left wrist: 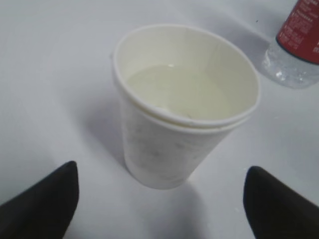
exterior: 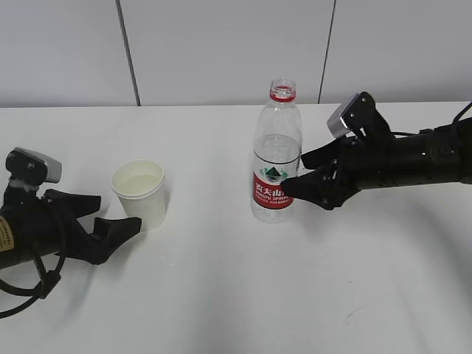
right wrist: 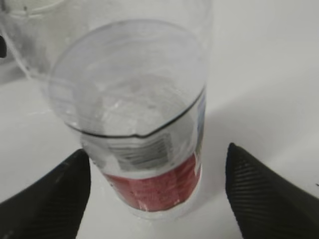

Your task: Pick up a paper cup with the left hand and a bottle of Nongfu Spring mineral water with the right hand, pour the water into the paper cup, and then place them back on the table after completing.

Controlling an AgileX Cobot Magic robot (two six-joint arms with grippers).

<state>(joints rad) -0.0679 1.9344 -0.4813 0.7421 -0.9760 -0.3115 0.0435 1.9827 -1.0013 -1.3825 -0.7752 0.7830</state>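
A white paper cup (exterior: 139, 193) stands upright on the white table (exterior: 221, 295), with clear water (left wrist: 174, 89) inside. My left gripper (exterior: 118, 212) is open just left of the cup. In the left wrist view its fingers (left wrist: 45, 204) stand wide apart in front of the cup (left wrist: 184, 109), not touching it. The uncapped Nongfu Spring bottle (exterior: 276, 158), with a red label and partly full, stands upright at the middle. My right gripper (exterior: 295, 173) is open around its right side. In the right wrist view (right wrist: 157, 194) one finger is close beside the bottle (right wrist: 144, 124) and the other is apart.
The bottle's base shows at the upper right of the left wrist view (left wrist: 299, 45). A grey panelled wall (exterior: 221, 51) runs behind the table's far edge. Both black arms lie low over the tabletop, at the left and right sides.
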